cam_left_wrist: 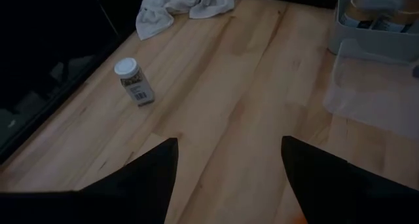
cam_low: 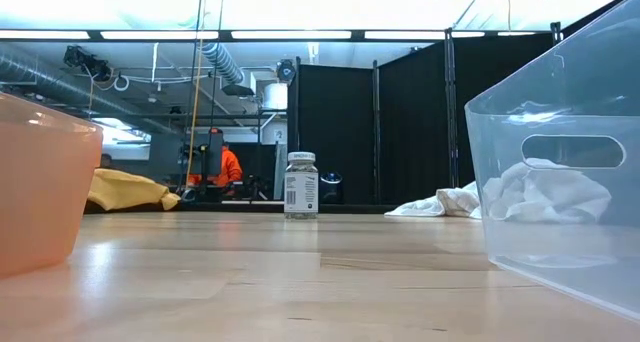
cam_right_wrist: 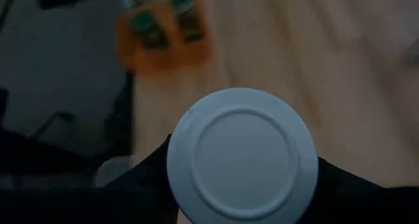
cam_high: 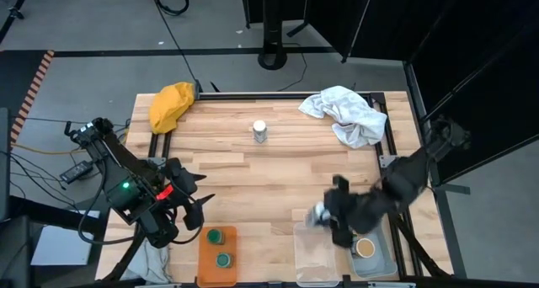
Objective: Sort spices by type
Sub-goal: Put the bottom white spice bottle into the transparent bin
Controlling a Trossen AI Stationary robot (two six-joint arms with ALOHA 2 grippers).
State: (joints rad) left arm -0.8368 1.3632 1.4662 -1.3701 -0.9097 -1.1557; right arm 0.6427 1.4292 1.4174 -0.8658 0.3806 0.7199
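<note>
Right jaws (cam_right_wrist: 242,185) clamp white-lid jar (cam_right_wrist: 242,162) by its sides, lower right of high view, over clear tray (cam_high: 313,256). Second white-lid jar (cam_high: 260,132) upright upper centre on counter (cam_high: 278,178). Green pair (cam_high: 219,248) grouped in orange tray (cam_high: 205,267). Left jaws (cam_left_wrist: 229,152) spread, empty, lower left.

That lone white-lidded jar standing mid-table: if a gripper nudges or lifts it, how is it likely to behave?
The white-lidded jar stands upright, tall for its narrow base, so a high push would probably tip it. Being cylindrical, it would then likely roll on the bare wooden table. Its smooth, labelled sides look rigid, so the fingers could probably squeeze it firmly, though it may slip.
</note>
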